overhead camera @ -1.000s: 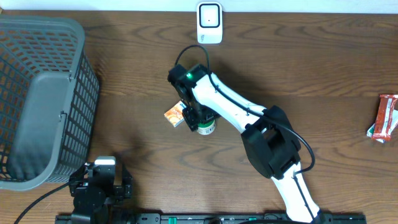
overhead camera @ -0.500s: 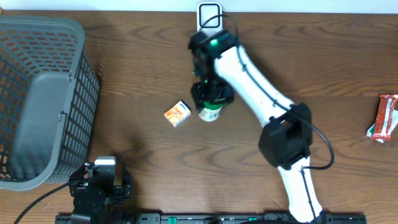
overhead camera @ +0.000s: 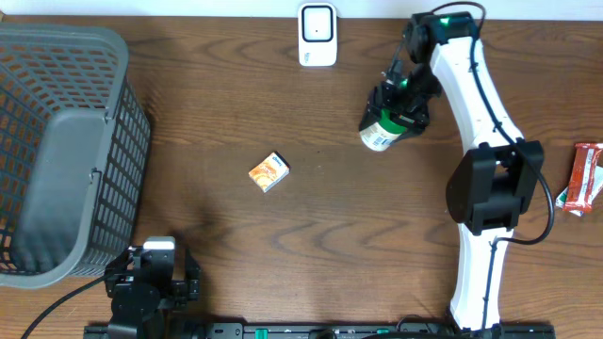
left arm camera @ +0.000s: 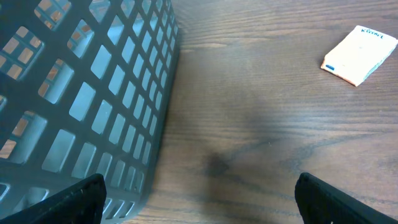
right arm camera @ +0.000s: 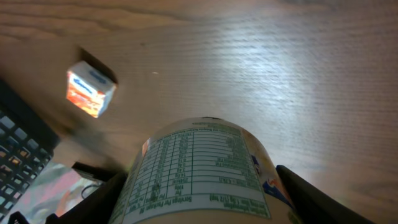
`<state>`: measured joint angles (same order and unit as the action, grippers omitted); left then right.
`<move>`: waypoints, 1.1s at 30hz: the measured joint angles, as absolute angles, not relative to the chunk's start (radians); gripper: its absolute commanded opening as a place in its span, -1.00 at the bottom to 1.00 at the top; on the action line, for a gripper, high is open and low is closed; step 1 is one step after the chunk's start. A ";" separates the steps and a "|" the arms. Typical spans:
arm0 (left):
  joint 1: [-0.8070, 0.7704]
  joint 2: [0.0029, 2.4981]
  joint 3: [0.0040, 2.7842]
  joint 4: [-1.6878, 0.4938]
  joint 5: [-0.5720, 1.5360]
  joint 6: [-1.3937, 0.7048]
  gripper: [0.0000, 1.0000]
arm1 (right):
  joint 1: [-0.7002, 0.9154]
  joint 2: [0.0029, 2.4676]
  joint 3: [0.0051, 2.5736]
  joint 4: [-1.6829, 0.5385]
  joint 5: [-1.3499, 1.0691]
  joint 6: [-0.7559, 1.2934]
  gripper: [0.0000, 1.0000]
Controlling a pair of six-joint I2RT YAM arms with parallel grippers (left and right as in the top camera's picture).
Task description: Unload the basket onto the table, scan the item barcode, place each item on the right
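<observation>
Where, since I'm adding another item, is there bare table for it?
Bare wood: between the basket and the small box, and between that box and the right arm. Crowded by the scanner, where the right gripper holds the canister.

The container (right arm camera: 199, 168) runs off the bottom edge.

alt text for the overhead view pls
The right arm holds a green-and-white cup in its jaws, to the right of the white scanner. A small orange box lies mid-table, a gray basket stands at left, and a snack wrapper lies at far right.
</observation>
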<state>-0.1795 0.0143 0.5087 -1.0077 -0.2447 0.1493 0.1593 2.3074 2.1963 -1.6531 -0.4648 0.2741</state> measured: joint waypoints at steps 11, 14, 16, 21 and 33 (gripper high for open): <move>-0.179 0.014 0.509 -1.008 -0.245 0.149 0.90 | 0.142 2.307 2.051 -1.606 -0.541 0.219 0.10; -0.179 0.014 0.509 -1.008 -0.245 0.149 0.90 | 0.142 2.307 2.051 -1.606 -0.547 0.218 0.07; -0.179 0.014 0.509 -1.008 -0.245 0.149 0.90 | 0.142 2.307 2.051 -1.605 -0.550 0.213 0.04; -0.179 0.014 0.509 -1.008 -0.245 0.149 0.90 | 0.152 2.305 2.099 -1.563 -0.595 0.174 0.13; -0.179 0.014 0.509 -1.008 -0.245 0.149 0.90 | 0.277 2.133 2.323 -1.031 -0.579 0.104 0.41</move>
<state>-0.1795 0.0143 0.5087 -1.0084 -0.2451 0.1493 0.2768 2.1330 2.3234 -1.0306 -0.5789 0.1043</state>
